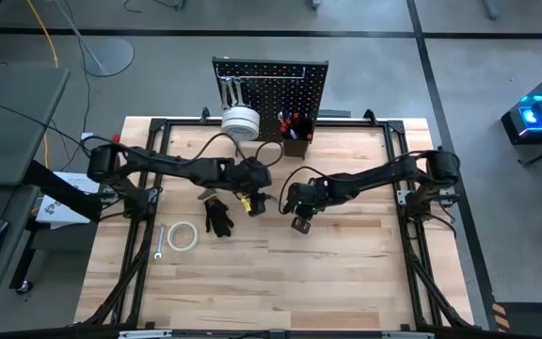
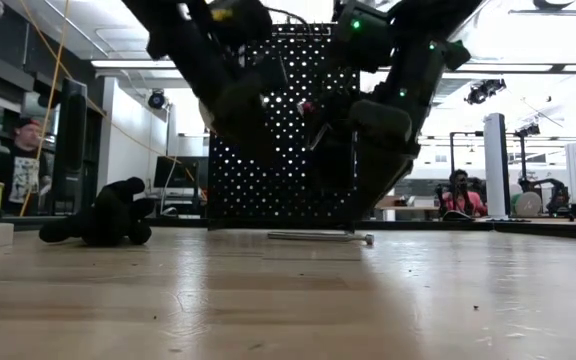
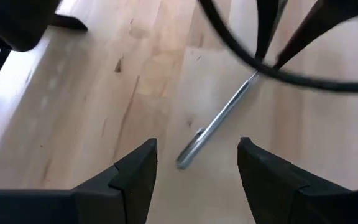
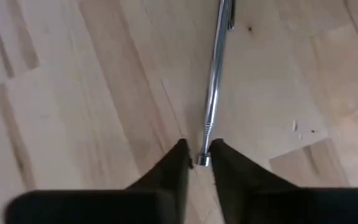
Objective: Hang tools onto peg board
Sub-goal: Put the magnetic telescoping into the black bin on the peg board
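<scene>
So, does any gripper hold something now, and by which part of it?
The right gripper is at the tip of a slim silver rod lying on the table; whether it grips the rod, firmly or at all, cannot be told. The left gripper is open, holding nothing.

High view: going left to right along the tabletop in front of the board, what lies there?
Wrench → tape roll → black glove → left gripper → right gripper.

Two dark jointed arms, black cable loops along links. Left claw (image 3: 194,177): matte black wedge fingers, notched inner edges. Right claw (image 4: 197,163): black tapered fingers. Green indicator lights on wrist housings.
</scene>
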Robot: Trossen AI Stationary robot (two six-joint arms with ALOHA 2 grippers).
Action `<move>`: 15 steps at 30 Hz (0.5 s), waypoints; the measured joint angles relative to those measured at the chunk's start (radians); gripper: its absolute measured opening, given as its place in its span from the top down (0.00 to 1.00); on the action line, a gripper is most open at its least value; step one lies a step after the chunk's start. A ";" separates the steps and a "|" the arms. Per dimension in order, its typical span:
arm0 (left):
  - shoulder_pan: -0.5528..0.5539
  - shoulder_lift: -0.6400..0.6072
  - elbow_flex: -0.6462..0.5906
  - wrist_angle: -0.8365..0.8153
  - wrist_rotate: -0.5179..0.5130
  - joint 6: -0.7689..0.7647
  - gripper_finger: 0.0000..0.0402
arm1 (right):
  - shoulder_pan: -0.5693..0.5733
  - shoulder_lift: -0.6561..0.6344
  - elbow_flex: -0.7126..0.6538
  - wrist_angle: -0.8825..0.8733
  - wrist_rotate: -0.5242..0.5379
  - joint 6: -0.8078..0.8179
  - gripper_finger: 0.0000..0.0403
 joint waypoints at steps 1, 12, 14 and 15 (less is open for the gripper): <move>0.008 0.012 0.000 0.000 0.000 0.032 0.50 | -0.002 0.005 0.000 0.001 0.000 -0.009 0.82; 0.038 0.165 0.000 0.078 0.043 0.251 0.59 | -0.001 0.021 0.000 0.010 -0.022 -0.008 0.52; 0.037 0.195 0.000 0.100 0.068 0.297 0.62 | -0.002 0.032 0.001 0.014 -0.018 -0.003 0.52; 0.037 0.208 0.000 0.108 0.075 0.316 0.63 | -0.002 0.041 0.001 0.015 -0.017 0.007 0.52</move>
